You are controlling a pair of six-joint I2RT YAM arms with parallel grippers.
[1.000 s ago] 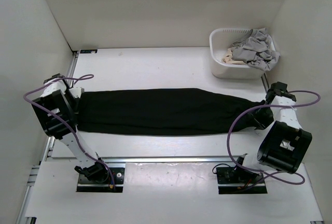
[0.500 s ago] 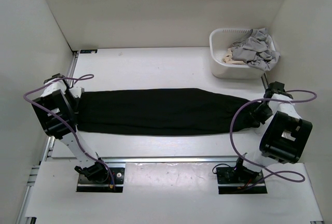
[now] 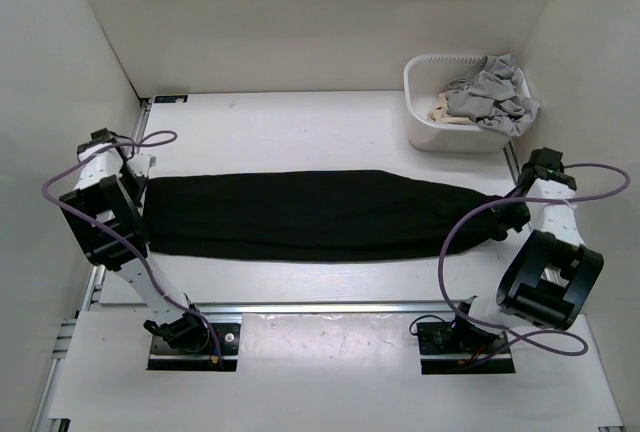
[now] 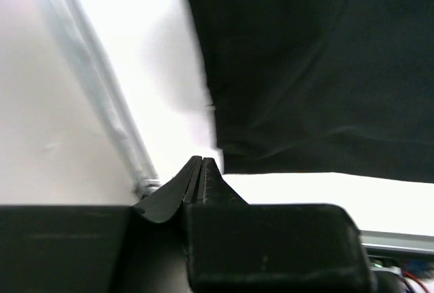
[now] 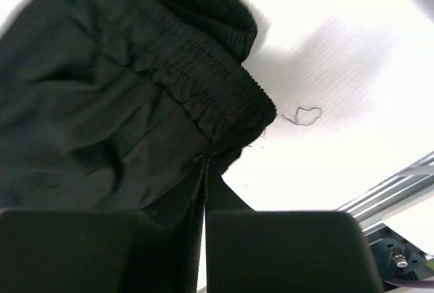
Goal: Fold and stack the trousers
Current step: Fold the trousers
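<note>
Lying flat, black trousers (image 3: 310, 214), between left hand (image 4: 202, 163), right hand (image 5: 205, 162)

Top cam: left gripper (image 4: 201, 163) & right gripper (image 5: 203, 163) hidden under own wrists. Left wrist cam: trousers (image 4: 305, 69) cut off top/right, side edge blurred, pinch on cloth unclear. Right wrist cam: trousers cut off left. Clothes (image 3: 490, 92) in basket (image 3: 440, 138) too jumbled to ID.

The left arm (image 3: 100, 214) and right arm (image 3: 548, 257) bend outward to opposite sides. The left gripper (image 4: 202, 165) and right gripper (image 5: 205, 164) sit low, with jaws pressed together.
</note>
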